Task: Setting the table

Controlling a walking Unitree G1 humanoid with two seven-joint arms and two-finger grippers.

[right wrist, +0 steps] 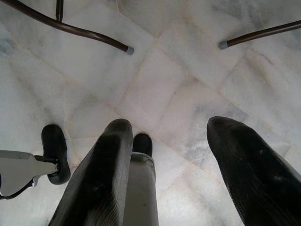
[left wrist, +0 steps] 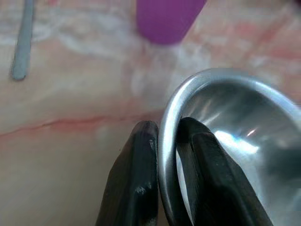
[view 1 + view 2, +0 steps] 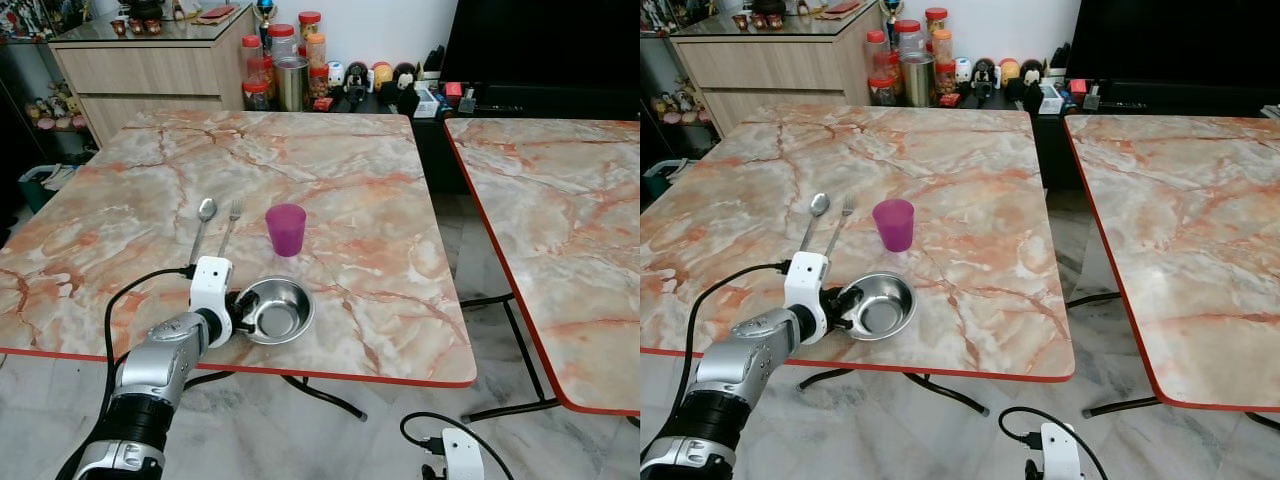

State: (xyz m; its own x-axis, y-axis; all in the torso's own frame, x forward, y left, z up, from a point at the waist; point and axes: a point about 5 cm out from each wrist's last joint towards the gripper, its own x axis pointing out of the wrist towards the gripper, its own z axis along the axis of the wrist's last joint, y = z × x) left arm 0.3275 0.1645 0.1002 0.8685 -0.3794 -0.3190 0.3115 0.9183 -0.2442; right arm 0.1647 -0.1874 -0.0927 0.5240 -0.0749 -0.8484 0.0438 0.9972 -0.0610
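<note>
Gripping the bowl [image 3: 278, 309] by its rim, the left hand [image 3: 238, 312] has one finger inside and one outside the steel wall (the left wrist view shows the pinch plainly), and the bowl sits on the surface [image 3: 330, 170] close to the near edge. Going left to right beyond it, a spoon [image 3: 203, 222] and a fork [image 3: 231, 221] lie side by side, then a purple cup [image 3: 286, 229] stands upright just beyond the bowl. By my reading the setting is well along: cutlery and cup are laid, and the bowl still needs lifting and carrying into place. Low at the right, the right hand [image 1: 164, 155] hangs over the floor, fingers spread, holding nothing.
</note>
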